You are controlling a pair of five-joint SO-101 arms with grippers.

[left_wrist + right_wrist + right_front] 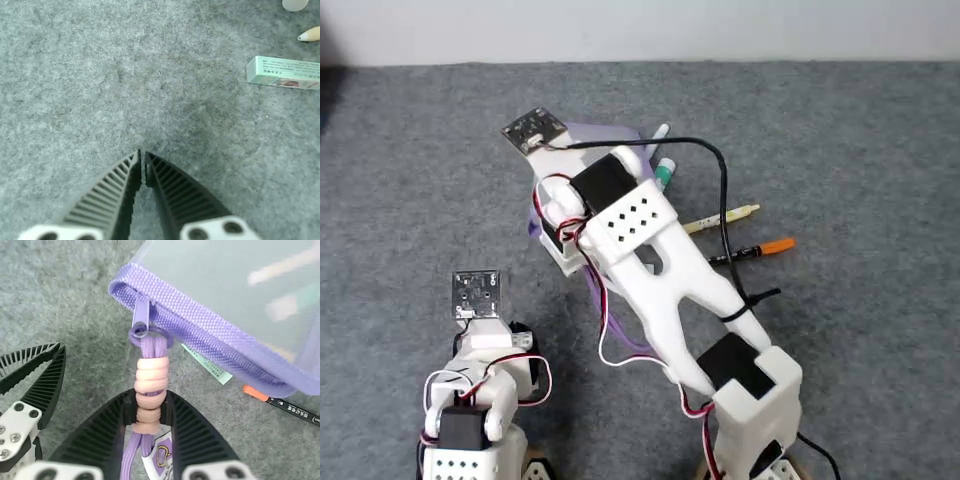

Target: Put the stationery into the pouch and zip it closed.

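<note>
A translucent pouch [235, 285] with a purple zip edge lies on the grey felt, with stationery showing dimly through it. My right gripper [148, 393] is shut on the pink-and-purple pull cord [148, 371] tied to the zip slider [140, 315], which sits at the pouch's corner. In the high view the right arm covers most of the pouch [600, 133]. Beside it lie a cream pen [722, 218], an orange-capped pen [757, 249] and a green marker [664, 176]. My left gripper [143, 154] is shut and holds nothing, low over bare felt.
A green-and-white box [283, 73] lies on the felt beyond the left gripper. The left arm [480, 385] stays near the front left. Its black ribbed fingers [42, 372] show close beside the right gripper. Grey felt covers the whole table.
</note>
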